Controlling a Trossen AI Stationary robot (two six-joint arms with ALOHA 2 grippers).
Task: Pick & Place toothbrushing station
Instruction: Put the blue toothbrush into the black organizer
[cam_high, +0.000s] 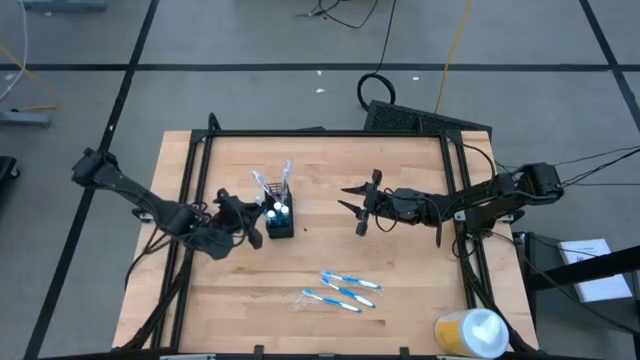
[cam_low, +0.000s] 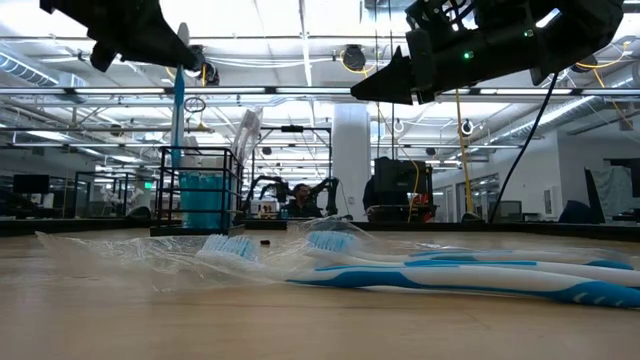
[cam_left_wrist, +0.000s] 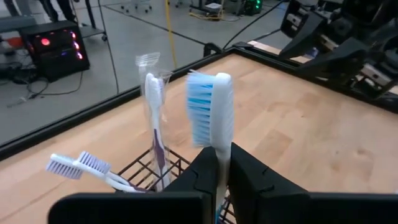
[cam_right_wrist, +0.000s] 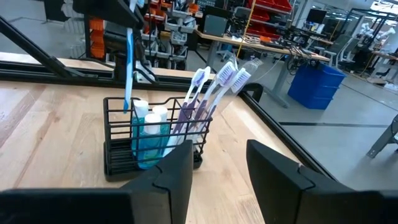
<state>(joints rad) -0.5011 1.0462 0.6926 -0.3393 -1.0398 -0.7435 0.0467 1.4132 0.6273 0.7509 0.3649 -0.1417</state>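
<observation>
Left wrist view: my left gripper (cam_left_wrist: 222, 163) clamps a slim blue-and-white toothbrush (cam_left_wrist: 211, 115) upright, directly above the small black wire-mesh holder (cam_high: 278, 224).
Right gripper (cam_high: 360, 206): fingers parted, empty, well apart from the holder.
Remaining brushes: three blue-and-white ones (cam_high: 345, 289) lie on the wooden table (cam_high: 400, 270), nearer me than the holder.
Risk: I judge the handle could catch the rim or standing brushes (cam_right_wrist: 208, 93) and tip the holder.

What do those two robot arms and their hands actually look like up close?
Both arms are dark, nearly black, built from slim jointed segments. Black cables trail from the right arm's base. The left hand and right hand each end in two flat, angular black fingers. A small green light glows on one arm's housing in the low view.
</observation>
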